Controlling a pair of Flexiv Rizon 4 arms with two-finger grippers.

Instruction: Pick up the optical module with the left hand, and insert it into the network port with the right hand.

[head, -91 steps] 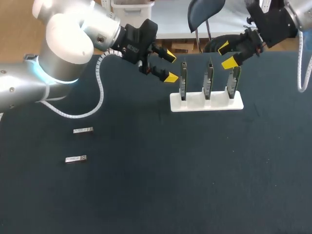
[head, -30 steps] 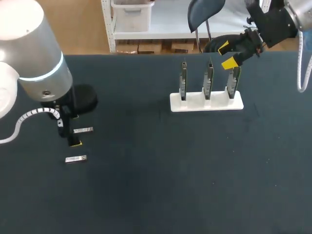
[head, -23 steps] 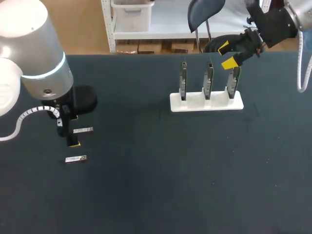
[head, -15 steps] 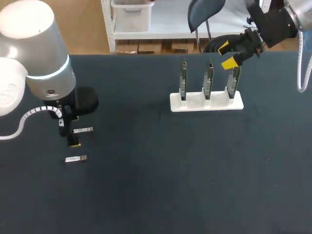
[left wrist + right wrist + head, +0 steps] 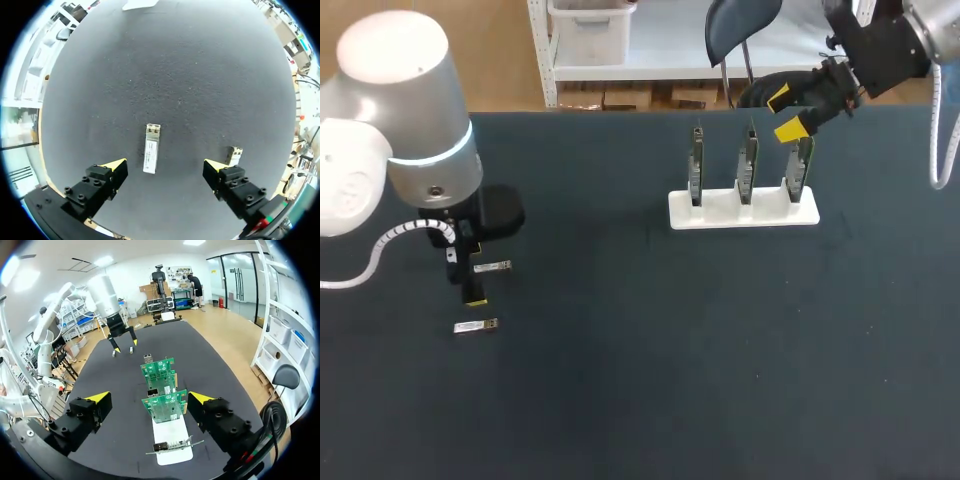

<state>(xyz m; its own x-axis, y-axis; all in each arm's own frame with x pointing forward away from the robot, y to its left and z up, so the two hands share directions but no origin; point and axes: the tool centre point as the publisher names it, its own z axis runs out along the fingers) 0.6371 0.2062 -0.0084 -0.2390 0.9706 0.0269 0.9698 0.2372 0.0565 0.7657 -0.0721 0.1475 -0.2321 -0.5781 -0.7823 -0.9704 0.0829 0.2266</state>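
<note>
Head view looks down; both wrist views share the table [image 5: 670,380].

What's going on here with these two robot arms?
The left pincer hangs open over a small optical module lying on the table, straddling it without gripping it yet. A second module lies just beside the pincer. The right pincer hangs open by three circuit boards standing in a white stand, where the module is meant to be plugged in.

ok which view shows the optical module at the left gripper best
The left wrist view: the optical module lies whole between the fingers of the open left gripper. The head view shows the optical module small, by that gripper. The right wrist view: too far to tell.
</note>
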